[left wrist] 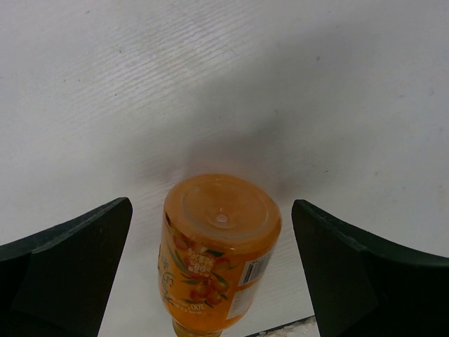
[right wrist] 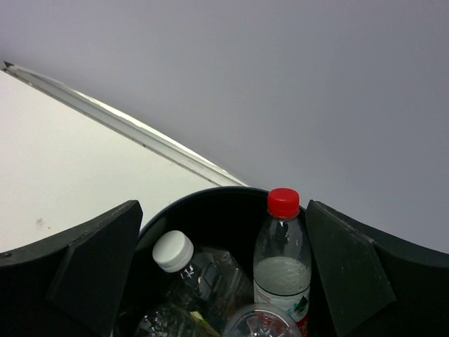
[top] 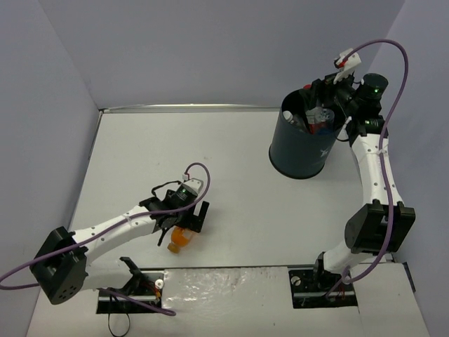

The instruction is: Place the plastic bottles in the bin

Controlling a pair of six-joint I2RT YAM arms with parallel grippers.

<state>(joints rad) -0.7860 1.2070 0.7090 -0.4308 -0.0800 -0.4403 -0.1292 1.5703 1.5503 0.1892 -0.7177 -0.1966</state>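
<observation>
Bottles (right wrist: 283, 260) sit in the bin (top: 298, 151) (far right); one bottle (top: 180, 240) lies near-left on the table (top: 238, 203).

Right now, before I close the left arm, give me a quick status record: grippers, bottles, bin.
left gripper: open, one finger on each side of the orange bottle, gaps on both sides
orange bottle: lying on its side on the table, not gripped
right gripper: open, empty, above the bin
bin: upright, far right; holds a red-capped bottle, a white-capped bottle and at least one more clear one
bottles outside bin: only the orange one in view
</observation>
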